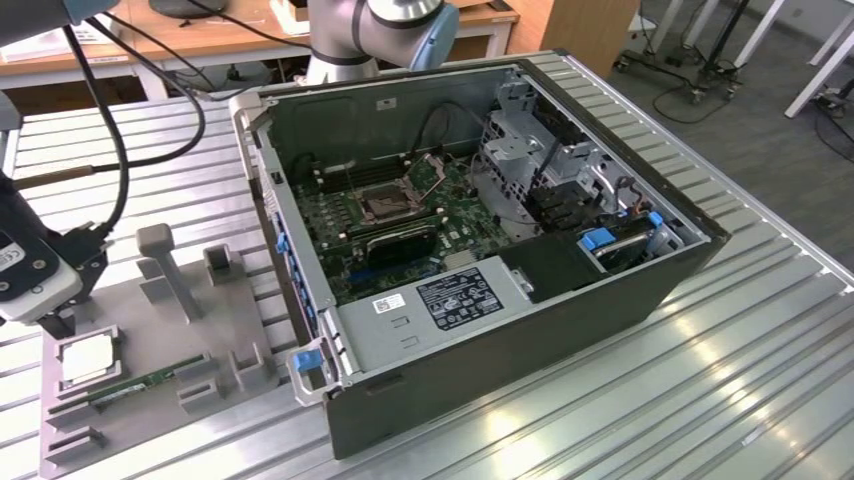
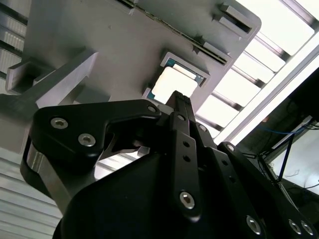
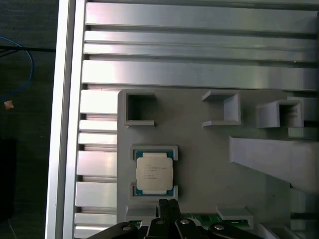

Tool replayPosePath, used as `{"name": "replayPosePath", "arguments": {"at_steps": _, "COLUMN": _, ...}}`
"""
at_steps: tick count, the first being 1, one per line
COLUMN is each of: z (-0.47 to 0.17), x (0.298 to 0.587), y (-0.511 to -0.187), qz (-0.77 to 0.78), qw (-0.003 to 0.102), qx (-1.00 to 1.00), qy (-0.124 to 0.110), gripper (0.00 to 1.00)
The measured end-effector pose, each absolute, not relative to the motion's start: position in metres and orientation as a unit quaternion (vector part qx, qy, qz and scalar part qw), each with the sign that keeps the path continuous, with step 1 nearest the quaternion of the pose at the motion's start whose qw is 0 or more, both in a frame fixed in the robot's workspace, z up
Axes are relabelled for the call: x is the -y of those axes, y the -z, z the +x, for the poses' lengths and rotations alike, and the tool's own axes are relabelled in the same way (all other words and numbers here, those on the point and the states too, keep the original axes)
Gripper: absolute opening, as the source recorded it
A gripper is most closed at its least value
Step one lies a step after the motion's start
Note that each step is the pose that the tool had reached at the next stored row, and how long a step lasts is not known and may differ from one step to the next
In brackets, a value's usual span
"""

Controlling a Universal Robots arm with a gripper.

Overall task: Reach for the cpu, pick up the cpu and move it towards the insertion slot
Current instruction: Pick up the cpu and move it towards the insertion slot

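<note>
exterior view: the gripper [image 1: 56,323] hangs at the exterior view's left over a grey fixture plate [image 1: 214,310] on the slatted table [image 1: 694,380]. its dark tip stands just above the far-left corner of the cpu [image 1: 87,357], and whether they touch cannot be told. the cpu lies flat in a framed nest, silvery face up. the insertion slot [image 1: 387,205] sits well apart, on the board inside the open computer case [image 1: 534,330].

second wrist view: the gripper [image 2: 178,97] has its two jaws pressed together, with only a thin seam between them and nothing held. the cpu [image 2: 172,82] lies just past the tip.

first wrist view: the jaws of the gripper [image 3: 168,205] are together and empty, pointing at one cpu [image 3: 154,172] edge near its right-hand corner and stopping just short of it. the chip is near-square, with no marked long axis and its edges parallel to the plate's edges. a green memory stick [image 3: 199,218] lies beside the tip.
</note>
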State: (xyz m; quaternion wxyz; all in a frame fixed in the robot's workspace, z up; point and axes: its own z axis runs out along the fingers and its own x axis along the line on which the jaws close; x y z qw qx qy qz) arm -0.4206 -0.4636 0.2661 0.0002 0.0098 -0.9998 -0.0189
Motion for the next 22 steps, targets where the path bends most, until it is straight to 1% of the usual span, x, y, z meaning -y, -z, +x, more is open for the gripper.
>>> {"name": "replayPosePath", "arguments": {"at_steps": 10, "z": -0.421, "x": 0.464, "y": -0.254, "qz": 0.01, "qw": 0.0, "qx": 1.0, "qy": 0.019, "gripper": 0.11}}
{"name": "replayPosePath", "arguments": {"at_steps": 22, "z": -0.421, "x": 0.462, "y": -0.248, "qz": 0.01, "qw": 0.0, "qx": 1.0, "qy": 0.019, "gripper": 0.11}}
